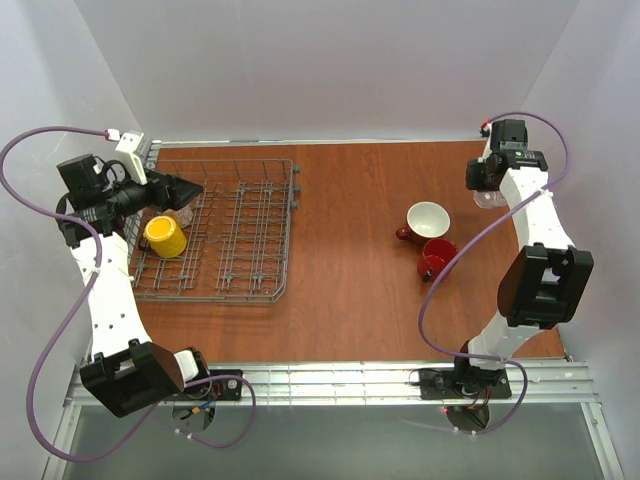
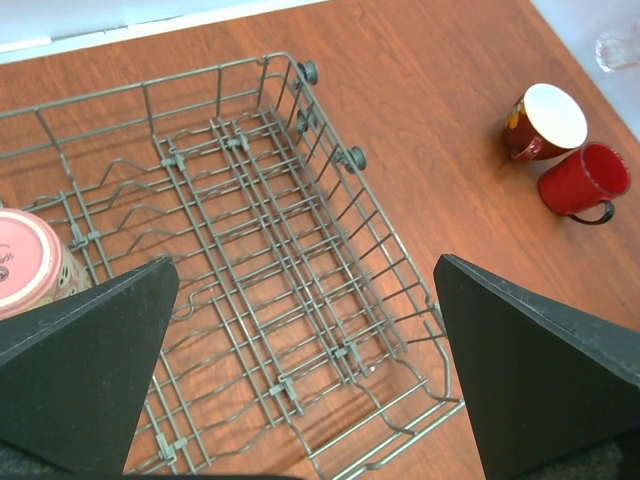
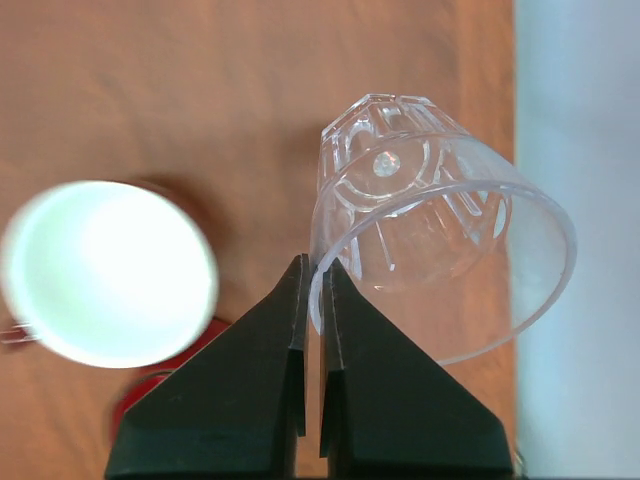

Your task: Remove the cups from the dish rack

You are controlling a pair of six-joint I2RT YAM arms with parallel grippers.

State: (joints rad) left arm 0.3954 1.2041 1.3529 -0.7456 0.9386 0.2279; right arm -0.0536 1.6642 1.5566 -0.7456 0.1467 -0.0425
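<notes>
Clear glass tumbler (image 3: 440, 230): far right of worktop (image 1: 350, 260), rim pinched in closed right claw (image 3: 312, 270); rigid, slick, breakable, probably light. Yellow mug (image 1: 165, 237), pink mug (image 2: 30, 265): left, in dish rack (image 1: 215, 298), close by wide-open left claw (image 2: 305, 262); take by rim.

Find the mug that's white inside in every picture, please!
Top view: the white-inside mug sits right of the middle.
Left wrist view: the white-inside mug is near the top right corner.
Right wrist view: the white-inside mug is blurry, on the left.
Shared landmark: the plain red mug right beside it.
</notes>
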